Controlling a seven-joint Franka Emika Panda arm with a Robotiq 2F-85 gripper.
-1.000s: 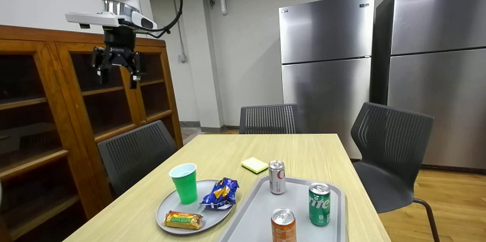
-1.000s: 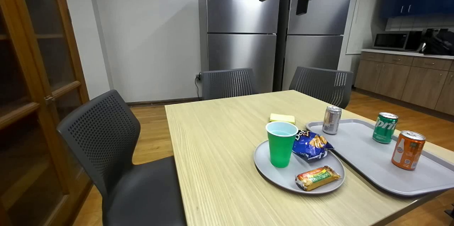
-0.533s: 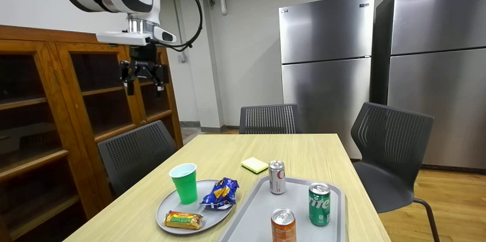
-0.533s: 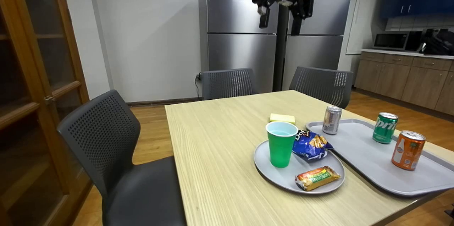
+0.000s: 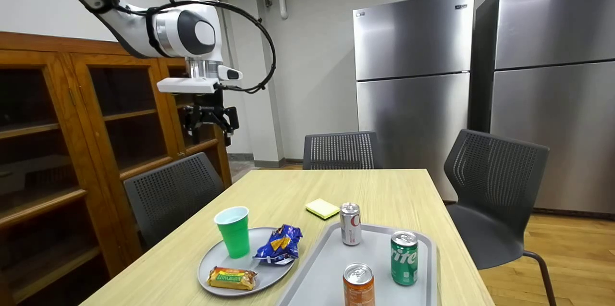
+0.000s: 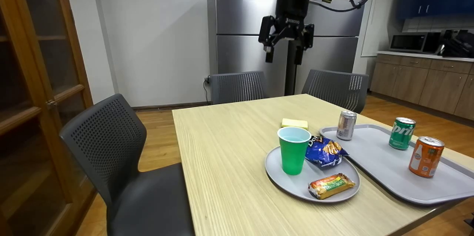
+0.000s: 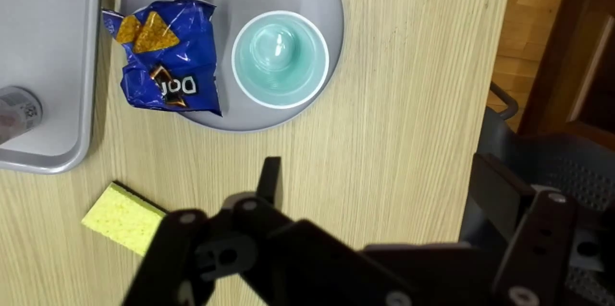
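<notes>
My gripper point(image 5: 211, 139) is open with nothing between its fingers, high above the table in both exterior views point(image 6: 284, 58). In the wrist view the gripper point(image 7: 379, 171) spans bare wood near the table's edge. The nearest things below are a green cup point(image 7: 281, 75) with a pale inside, upright on a round grey plate point(image 6: 296, 188), and a yellow sponge point(image 7: 124, 219), partly hidden by a finger. A blue chip bag point(image 7: 175, 56) and a wrapped bar point(image 6: 330, 186) also lie on the plate. The gripper touches none of these.
A grey tray point(image 5: 326, 267) beside the plate holds a silver can point(image 5: 350, 224), a green can point(image 5: 404, 258) and an orange can point(image 6: 426, 156). Dark chairs point(image 6: 103, 143) stand round the wooden table point(image 6: 222, 147). A wooden cabinet point(image 5: 77, 152) stands behind the arm.
The arm and open gripper have come down; they moved right in one exterior picture and slightly left in another. The things on the table have not moved.
</notes>
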